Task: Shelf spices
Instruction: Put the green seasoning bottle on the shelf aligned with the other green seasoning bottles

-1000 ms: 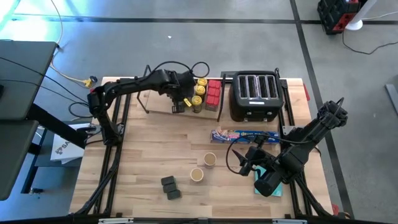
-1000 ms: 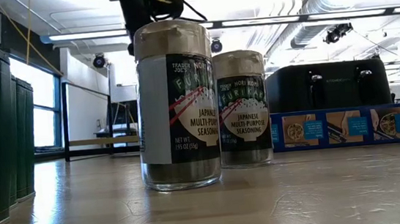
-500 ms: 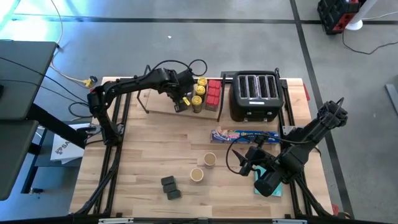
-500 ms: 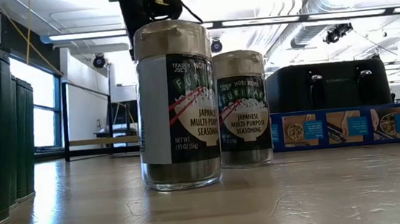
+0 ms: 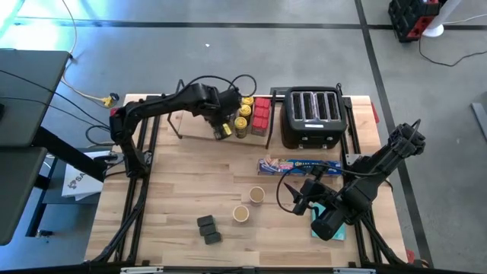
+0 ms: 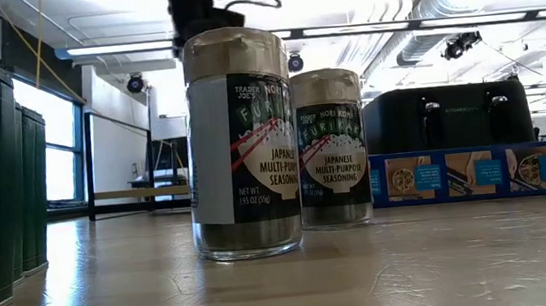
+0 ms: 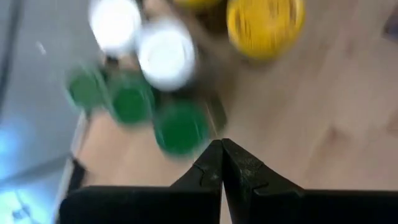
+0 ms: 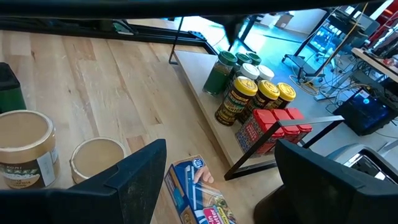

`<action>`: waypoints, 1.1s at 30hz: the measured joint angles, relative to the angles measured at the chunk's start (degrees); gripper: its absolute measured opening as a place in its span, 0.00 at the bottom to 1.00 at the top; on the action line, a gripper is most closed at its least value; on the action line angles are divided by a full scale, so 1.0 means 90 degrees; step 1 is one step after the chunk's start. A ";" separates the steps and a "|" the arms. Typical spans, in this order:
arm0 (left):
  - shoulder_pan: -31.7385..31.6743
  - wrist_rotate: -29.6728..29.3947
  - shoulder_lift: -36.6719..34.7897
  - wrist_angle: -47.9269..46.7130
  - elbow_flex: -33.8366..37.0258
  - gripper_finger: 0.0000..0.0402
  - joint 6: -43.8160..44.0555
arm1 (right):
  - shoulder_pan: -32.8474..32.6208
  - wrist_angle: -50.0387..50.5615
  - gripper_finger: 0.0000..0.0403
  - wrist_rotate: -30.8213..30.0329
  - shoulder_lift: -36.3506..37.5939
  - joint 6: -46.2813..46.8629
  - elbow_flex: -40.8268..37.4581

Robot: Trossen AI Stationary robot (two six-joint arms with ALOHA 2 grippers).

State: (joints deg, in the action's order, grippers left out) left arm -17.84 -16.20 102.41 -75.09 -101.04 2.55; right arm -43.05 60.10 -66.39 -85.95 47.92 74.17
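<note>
green-lidded jars [image 7: 180, 126] under left gripper [image 7: 222, 163]

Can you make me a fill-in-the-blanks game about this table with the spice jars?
1. The left tool hangs above the shelf with its fingers ____.
2. The two jars out on the bare table both have ____ lids.
3. The tins on the shelf are coloured ____.
4. The black toaster has ____ slots.

Missing words: shut; tan; red; four
</note>
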 joint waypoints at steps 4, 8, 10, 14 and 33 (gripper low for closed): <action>0.0060 0.0329 -0.0046 -0.0797 0.0419 0.00 0.0676 | -0.0010 -0.0009 0.73 0.0000 0.0000 0.0009 0.0000; 0.0176 0.0314 -0.0476 -0.0438 0.1502 0.00 0.1168 | -0.0010 -0.0065 0.73 -0.0040 0.0000 0.0007 0.0000; 0.0181 0.0363 -0.0811 -0.0142 0.2149 0.00 0.1357 | -0.0010 -0.0068 0.73 -0.0069 0.0000 0.0007 0.0000; 0.0117 0.0352 -0.1710 0.1098 0.3554 0.00 0.1711 | -0.0024 -0.0130 0.73 -0.0026 0.0000 0.0007 0.0000; -0.0364 -0.0880 -0.2909 0.7081 0.6861 0.00 0.1074 | -0.0007 -0.0144 0.73 -0.0119 0.0000 0.0000 -0.0001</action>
State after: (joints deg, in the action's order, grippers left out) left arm -21.11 -24.12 76.23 -11.37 -39.29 12.21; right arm -43.11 58.80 -67.46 -85.95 47.92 74.16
